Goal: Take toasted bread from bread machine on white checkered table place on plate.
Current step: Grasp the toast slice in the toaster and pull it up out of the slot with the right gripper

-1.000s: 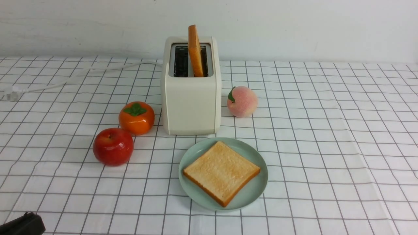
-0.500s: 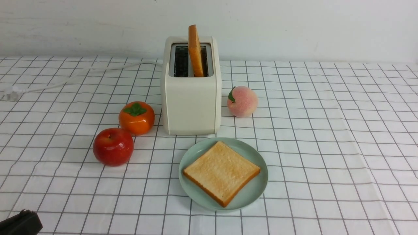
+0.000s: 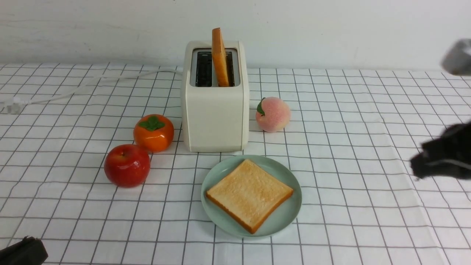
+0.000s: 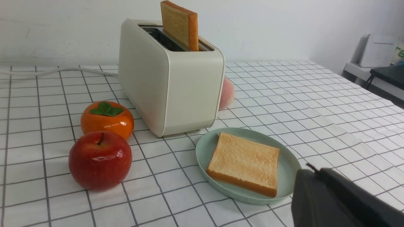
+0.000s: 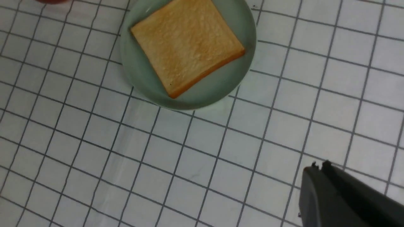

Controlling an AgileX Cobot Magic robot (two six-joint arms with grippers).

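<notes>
Toasted bread (image 3: pixel 220 55), two golden-tan square slices with orange-brown crusts. Upright slice (image 4: pixel 178 25) in the right-hand slot of the cream-white boxy bread machine (image 3: pixel 215 117), mid-bench toward the far edge. Flat slice (image 3: pixel 249 194) on the round mint-green plate (image 3: pixel 287 221), just in front of the machine on the near-edge side.

Left to right across the white checkered table (image 3: pixel 368 121):
- Black left gripper (image 4: pixel 315 171) low at the near left corner, with only a scrap of it in the front view. Fingers pressed together in its own wrist view, nothing between them.
- White plug (image 3: pixel 13 106) by the left edge, on a white cord (image 3: pixel 92 82) to the machine's back. Plug in the front view alone.
- Glossy red apple (image 3: pixel 127 165), touching or nearly touching the orange persimmon with green leaf cap (image 3: pixel 153 133), itself just left of the machine.
- Fuzzy pink peach (image 3: pixel 273 115) just right of the machine, whole in the front view but mostly hidden behind the machine in the left wrist view.
- Black right gripper (image 5: pixel 319 165) above the right edge, blurred in the front view. Tips together with a mere seam between them in its wrist view, empty.

Broad toasted face of the upright slice only in the left wrist view; edge-on from the front. Plate and flat slice from straight above only in the right wrist view. Off the right edge, in the left wrist view alone, a white box (image 4: pixel 377 50) on a side surface. Beside it, green lettering cut off at the frame, unreadable.
</notes>
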